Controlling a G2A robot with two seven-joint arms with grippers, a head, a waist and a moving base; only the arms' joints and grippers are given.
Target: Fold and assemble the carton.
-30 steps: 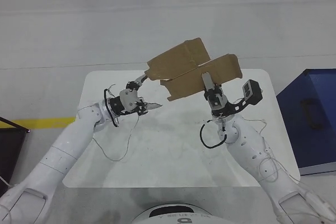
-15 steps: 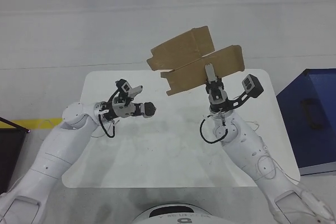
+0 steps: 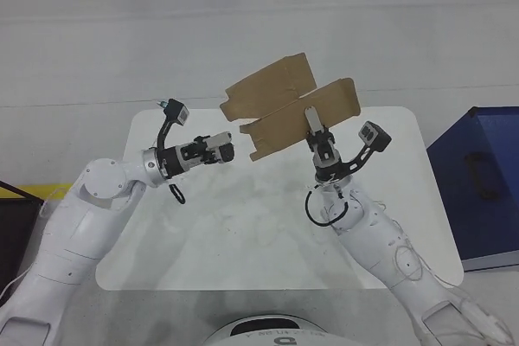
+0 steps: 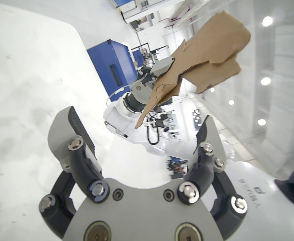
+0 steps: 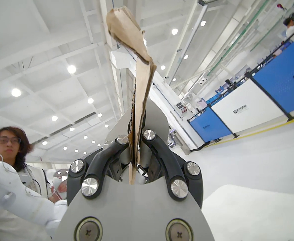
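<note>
The carton point(image 3: 290, 102) is a flat sheet, not yet opened into a box, and it is held up in the air over the far edge of the table point(image 3: 242, 233). The right gripper point(image 3: 312, 123) has it clamped from below, with its fingers closed tight on the lower edge, a little right of the middle of the sheet. The long axis of the carton runs left to right. The right end lies somewhat farther or higher than the left, and I cannot tell which. The left gripper point(image 3: 227, 149) holds nothing. Its fingers are spread wide, and it points to the right, towards the left end of the carton. That end is just beside it and does not touch it. I judge that the left arm is the one to take this free end. For this it must travel along the long axis, to the right, so that the edge of the sheet enters between the open fingers.
</note>
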